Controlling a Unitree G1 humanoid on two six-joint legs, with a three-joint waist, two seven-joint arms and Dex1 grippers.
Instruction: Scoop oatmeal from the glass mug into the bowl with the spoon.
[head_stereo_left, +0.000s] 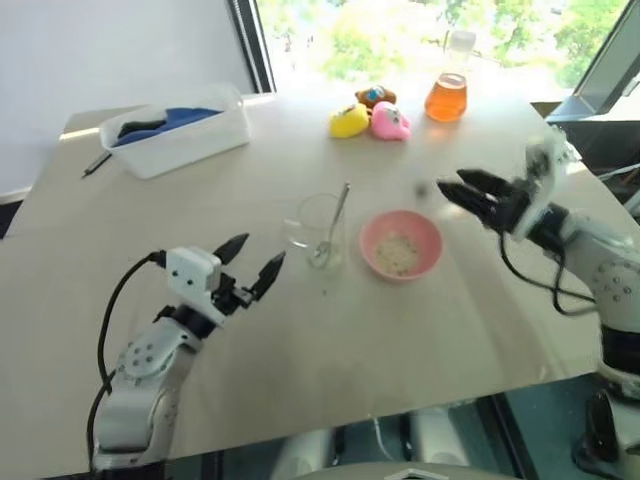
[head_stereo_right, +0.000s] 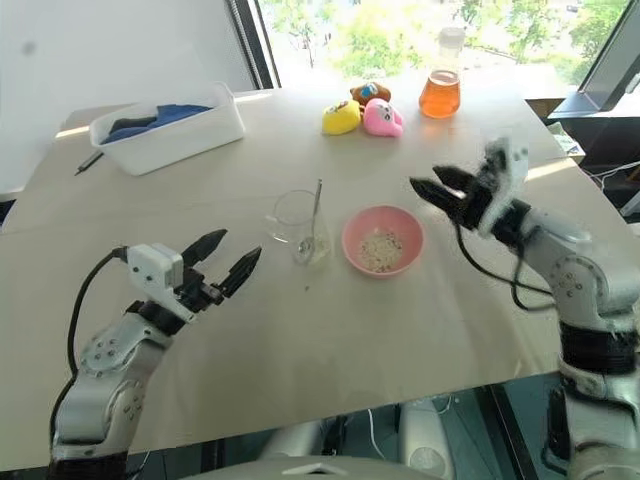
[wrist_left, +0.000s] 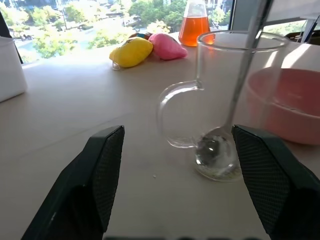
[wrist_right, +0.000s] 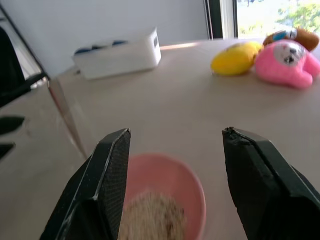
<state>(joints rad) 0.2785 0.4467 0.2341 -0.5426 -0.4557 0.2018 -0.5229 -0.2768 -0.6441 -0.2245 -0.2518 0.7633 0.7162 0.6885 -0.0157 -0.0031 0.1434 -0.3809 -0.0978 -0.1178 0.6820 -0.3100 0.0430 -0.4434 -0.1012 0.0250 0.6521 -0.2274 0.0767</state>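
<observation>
Left tool: I see its two black fingers spread apart with nothing between them, hovering over the worktop just short of the glass mug.
Right tool: fingers apart and empty, held above the worktop to the right of the bowl.
Glass mug: upright near the middle of the worktop, just left of the bowl, handle turned toward my left tool.
Spoon: I see it standing inside the mug, its small bowl on the mug's bottom, handle leaning on the rim.
Bowl: pink, just beside the mug.
Oatmeal: a pale clump lying in the bowl.
Far edge: conical flask of orange liquid, yellow and pink plush toys, white bin.
</observation>
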